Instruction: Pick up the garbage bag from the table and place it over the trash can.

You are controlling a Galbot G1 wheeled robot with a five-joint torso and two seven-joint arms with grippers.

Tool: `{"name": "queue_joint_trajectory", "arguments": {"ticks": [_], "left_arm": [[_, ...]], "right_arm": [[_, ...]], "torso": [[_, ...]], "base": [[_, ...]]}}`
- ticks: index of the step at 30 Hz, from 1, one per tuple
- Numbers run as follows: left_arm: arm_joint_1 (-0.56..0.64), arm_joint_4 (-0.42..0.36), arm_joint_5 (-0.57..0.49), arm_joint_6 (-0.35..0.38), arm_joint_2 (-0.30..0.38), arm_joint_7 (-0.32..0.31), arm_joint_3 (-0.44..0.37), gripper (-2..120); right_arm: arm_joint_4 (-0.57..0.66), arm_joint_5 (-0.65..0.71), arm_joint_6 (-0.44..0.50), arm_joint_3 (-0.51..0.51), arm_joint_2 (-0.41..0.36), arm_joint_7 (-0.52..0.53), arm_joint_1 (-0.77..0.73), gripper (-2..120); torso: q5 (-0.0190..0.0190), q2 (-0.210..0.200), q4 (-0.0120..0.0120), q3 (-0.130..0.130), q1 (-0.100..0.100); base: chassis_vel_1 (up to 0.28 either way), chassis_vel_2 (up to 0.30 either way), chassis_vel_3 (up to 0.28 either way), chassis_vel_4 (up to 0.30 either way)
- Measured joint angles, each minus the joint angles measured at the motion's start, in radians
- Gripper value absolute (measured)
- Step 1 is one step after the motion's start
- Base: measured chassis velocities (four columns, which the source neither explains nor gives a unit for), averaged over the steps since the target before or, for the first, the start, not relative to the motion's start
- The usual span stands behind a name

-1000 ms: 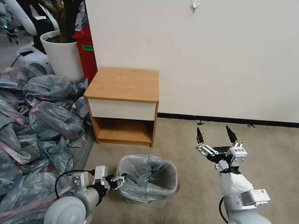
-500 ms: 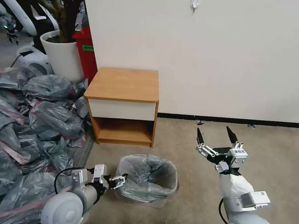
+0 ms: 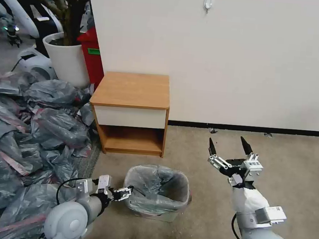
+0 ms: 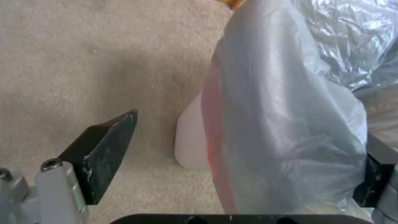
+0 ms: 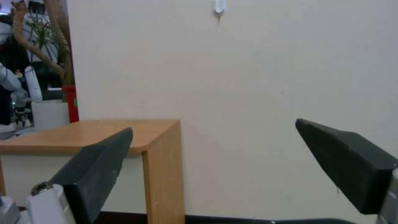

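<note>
The garbage bag (image 3: 158, 185), grey and crinkly with a pink band, lines the cream trash can (image 3: 157, 217) on the carpet in front of the table (image 3: 132, 89). Its rim is folded over the can's edge all round. My left gripper (image 3: 123, 194) is low at the can's left rim and open. In the left wrist view the bag's draped edge (image 4: 282, 124) hangs between the spread fingers of the left gripper (image 4: 248, 133), over the white can wall (image 4: 188, 146); one finger (image 4: 104, 149) stands clear on the carpet side. My right gripper (image 3: 229, 149) is raised to the can's right, open and holding nothing.
A big heap of grey bags (image 3: 25, 134) covers the floor on the left. A white planter (image 3: 66, 58) and a red bin (image 3: 92, 55) stand behind it by the wall. Open carpet (image 3: 291, 170) lies to the right. The right gripper (image 5: 213, 124) faces the wall and the table's corner (image 5: 95, 133).
My left gripper has drawn back slightly from the can's rim, toward my body. The right arm has barely shifted, and the bag stays on the can.
</note>
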Motion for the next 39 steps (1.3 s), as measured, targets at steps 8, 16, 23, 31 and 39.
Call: {"name": "queue_joint_trajectory", "arguments": {"ticks": [8,16,23,31,39], "left_arm": [[-0.018,0.009,-0.044,-0.001,0.069,0.018,0.013,100],[-0.023,0.012,-0.022,-0.002,0.136,0.141,0.016,100],[-0.044,0.044,-0.015,-0.002,0.171,0.208,0.03,100],[-0.057,0.082,0.035,-0.002,0.204,0.4,0.03,99],[-0.082,0.114,0.073,-0.002,0.205,0.537,0.014,100]], "right_arm": [[-0.01,-0.016,0.0,-0.003,0.022,-0.001,-0.004,100],[-0.01,-0.024,0.0,-0.001,0.034,-0.002,-0.007,100],[-0.01,-0.035,0.0,0.0,0.045,-0.002,-0.012,100],[-0.012,-0.044,-0.001,0.003,0.057,-0.003,-0.015,100],[-0.018,-0.057,-0.001,0.007,0.076,-0.003,-0.019,100]], "torso": [[-0.0001,0.0,-0.0001,0.0,0.0],[0.0,0.0,0.0,0.0,0.0],[-0.0002,0.0,0.0,0.0,0.0],[-0.0001,0.0,0.0,0.0,0.0],[-0.0001,0.0,-0.0001,0.0,0.0]], "base": [[0.0,0.0,0.0,0.0],[0.0,0.0,0.0,0.0],[0.0,0.0,0.0,0.0],[0.0,0.0,0.0,0.0],[0.0,0.0,0.0,0.0]]}}
